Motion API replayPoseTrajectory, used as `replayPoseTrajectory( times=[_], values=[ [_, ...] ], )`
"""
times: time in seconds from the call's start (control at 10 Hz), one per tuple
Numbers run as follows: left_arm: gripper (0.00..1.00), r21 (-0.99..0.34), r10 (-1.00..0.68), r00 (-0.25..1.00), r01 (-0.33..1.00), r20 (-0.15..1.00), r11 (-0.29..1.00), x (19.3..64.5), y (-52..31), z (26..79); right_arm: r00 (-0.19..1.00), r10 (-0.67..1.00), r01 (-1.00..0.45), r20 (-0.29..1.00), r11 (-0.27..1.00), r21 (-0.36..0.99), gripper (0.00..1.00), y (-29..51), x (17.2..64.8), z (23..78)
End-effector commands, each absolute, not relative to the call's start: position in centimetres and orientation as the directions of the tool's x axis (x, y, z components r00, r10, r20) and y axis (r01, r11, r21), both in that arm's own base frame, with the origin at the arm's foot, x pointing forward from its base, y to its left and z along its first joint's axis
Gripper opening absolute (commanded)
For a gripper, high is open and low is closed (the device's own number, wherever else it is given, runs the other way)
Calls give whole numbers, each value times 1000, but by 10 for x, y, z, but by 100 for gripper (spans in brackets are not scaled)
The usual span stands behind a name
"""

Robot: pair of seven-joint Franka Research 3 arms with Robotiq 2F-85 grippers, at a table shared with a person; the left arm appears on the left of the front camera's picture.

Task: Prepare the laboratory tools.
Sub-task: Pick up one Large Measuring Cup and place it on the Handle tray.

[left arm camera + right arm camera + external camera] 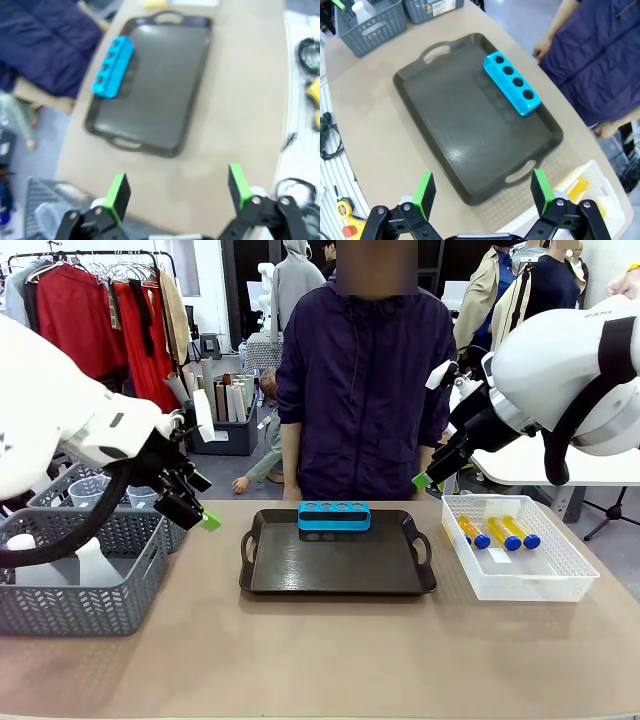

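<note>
- Beige table top (300,660), person in a dark blue jacket (360,380) standing at its far side, clothes rail behind.
- Dark rectangular tray with two handles (338,570) sits mid-table, long axis left-right. All places below are relative to it.
- Bright blue four-hole tube rack (334,515) lies on the tray's far edge, long axis along that edge, holes up, empty. The rest of the tray floor is bare.
- Small yellow-filled tubes with blue caps (503,533): four lying flat side by side in the white mesh basket (520,585) right of the tray, long axes far-to-near, caps toward the robot.
- Translucent white conical flask (20,543) is upright, neck up, in the near grey woven basket (80,605) left of the tray.
- Clear plastic beaker (88,490) is in the farther grey basket, mouth up.
- Left gripper (178,182) hovers left of the tray, fingers spread, nothing between them.
- Right gripper (482,184) hovers above the tray's right end, fingers spread wide, holding nothing.
- Bare table in front of the tray and in both gaps to the baskets.
- Right wrist view gives the rack holes from above; left wrist view is blurred.
</note>
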State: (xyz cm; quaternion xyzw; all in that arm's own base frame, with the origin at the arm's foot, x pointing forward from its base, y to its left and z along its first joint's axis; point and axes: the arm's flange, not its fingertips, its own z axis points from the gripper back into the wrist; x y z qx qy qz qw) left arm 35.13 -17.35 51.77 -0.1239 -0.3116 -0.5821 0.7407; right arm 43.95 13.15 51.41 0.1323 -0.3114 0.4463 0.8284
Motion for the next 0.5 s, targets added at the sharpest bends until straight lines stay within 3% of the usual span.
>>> replayPoseTrajectory(
  times=[0.0,0.4],
  values=[
    [100,91,-774,161,958,612,272,372,-165,536,363,684,-859,633,509,-58,100,130,435,526],
    [100,53,-751,234,940,618,337,400,-165,551,295,668,-887,684,457,-64,100,113,440,560]
  ],
)
